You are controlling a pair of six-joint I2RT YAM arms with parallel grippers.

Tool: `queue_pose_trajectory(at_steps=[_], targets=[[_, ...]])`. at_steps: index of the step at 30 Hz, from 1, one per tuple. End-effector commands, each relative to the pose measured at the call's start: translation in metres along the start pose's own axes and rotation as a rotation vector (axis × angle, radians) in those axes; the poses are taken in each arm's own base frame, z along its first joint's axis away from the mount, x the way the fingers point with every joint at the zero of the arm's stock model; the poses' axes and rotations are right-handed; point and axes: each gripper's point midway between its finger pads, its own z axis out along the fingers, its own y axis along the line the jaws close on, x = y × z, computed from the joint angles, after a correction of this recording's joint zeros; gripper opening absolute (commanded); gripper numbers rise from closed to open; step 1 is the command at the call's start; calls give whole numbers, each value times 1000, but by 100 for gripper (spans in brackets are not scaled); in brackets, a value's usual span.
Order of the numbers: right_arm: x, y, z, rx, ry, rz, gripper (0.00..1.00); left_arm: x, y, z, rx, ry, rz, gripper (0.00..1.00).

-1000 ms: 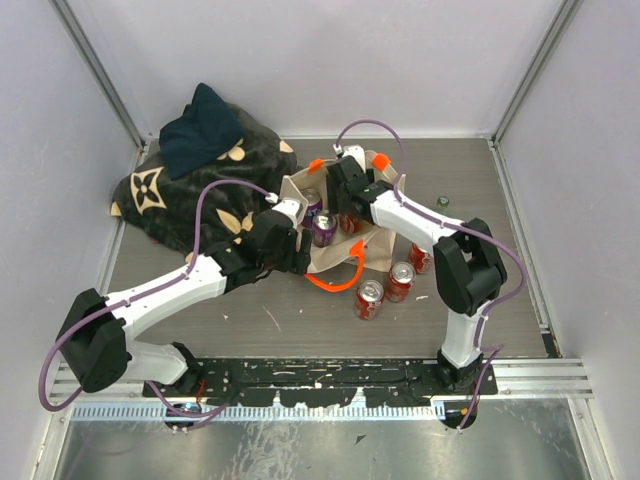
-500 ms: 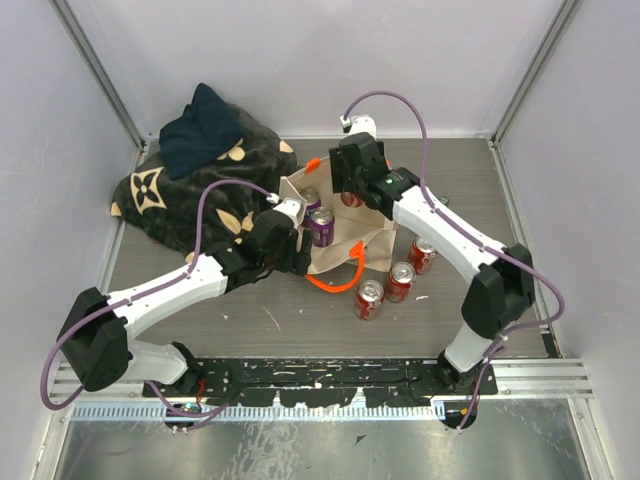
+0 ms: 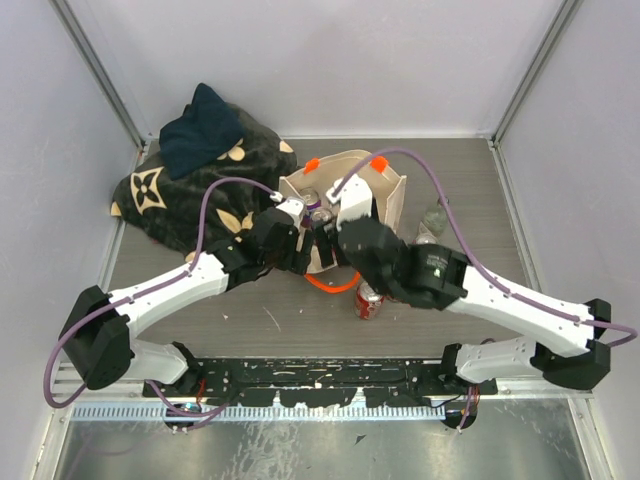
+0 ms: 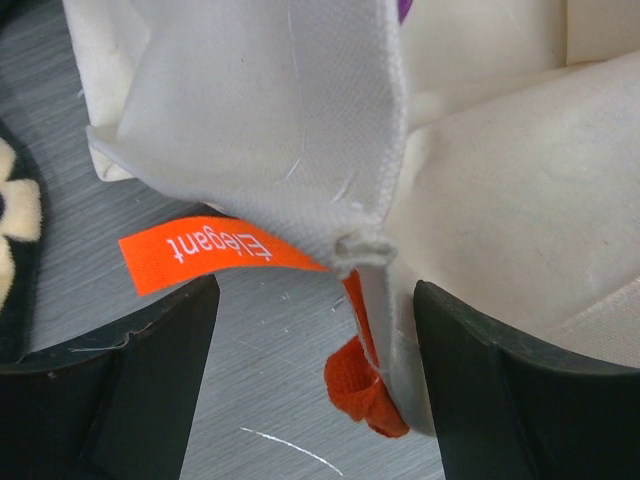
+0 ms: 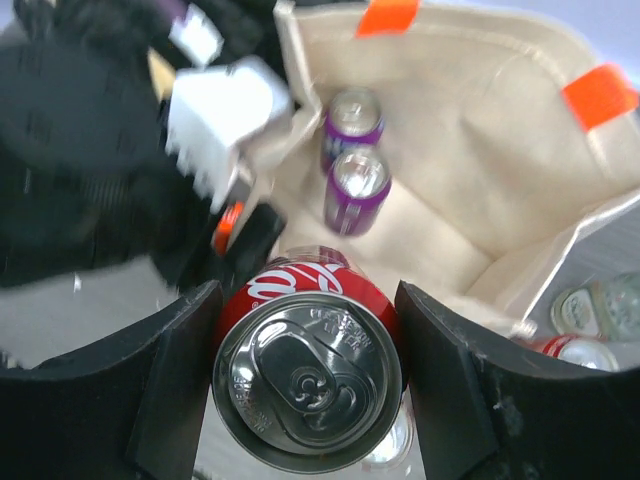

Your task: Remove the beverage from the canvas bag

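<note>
The beige canvas bag [image 3: 392,188] with orange handles stands open at mid-table. My right gripper [image 5: 305,335] is shut on a red cola can [image 5: 305,370] and holds it tilted above the bag's near-left rim. In the top view the raised right arm [image 3: 405,268] hides most of that can. Two purple cans [image 5: 356,186] stand inside the bag [image 5: 470,150]. My left gripper [image 4: 315,385] is open at the bag's near-left corner [image 3: 300,255]. The fabric edge [image 4: 380,300] and an orange tag [image 4: 200,250] lie between its jaws, and the edge is next to the right finger.
A dark floral blanket [image 3: 190,190] with a navy cloth on it lies at the back left. A red can [image 3: 368,298] stands on the table in front of the bag, and more cans [image 5: 580,320] are by its right side. Walls enclose the table.
My right arm has lifted out of the bag with the red can, rising and swinging toward the near side. The left arm has stayed at the bag's corner.
</note>
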Motion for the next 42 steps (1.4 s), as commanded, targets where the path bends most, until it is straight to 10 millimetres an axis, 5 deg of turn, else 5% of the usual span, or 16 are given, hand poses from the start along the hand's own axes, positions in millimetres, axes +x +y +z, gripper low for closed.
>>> queue_pose_trajectory(at_steps=[1,6,14,22,29,32,35,36,42], targets=[[26,8,-25,22,-3,56,1,-21,18,0,-43,-49,18,86],[73,47,-34,-35,78,-30,0,-26,32,0,-41,-56,-17,86],[130,80,-8,-101,182,-30,1,-32,43,-1,-47,-74,-36,86],[182,76,28,-137,301,56,1,-30,39,0,-24,-65,-42,86],[215,68,38,-99,376,24,1,-26,38,1,-18,-56,-56,86],[222,66,41,-84,387,9,23,-24,38,3,-17,-50,-57,87],[218,64,42,-67,375,-1,70,-23,37,4,-16,-43,-62,87],[215,63,42,-59,369,-6,78,-21,38,4,-16,-40,-65,87],[157,58,29,-22,274,-72,87,-20,37,2,-11,-44,-74,87]])
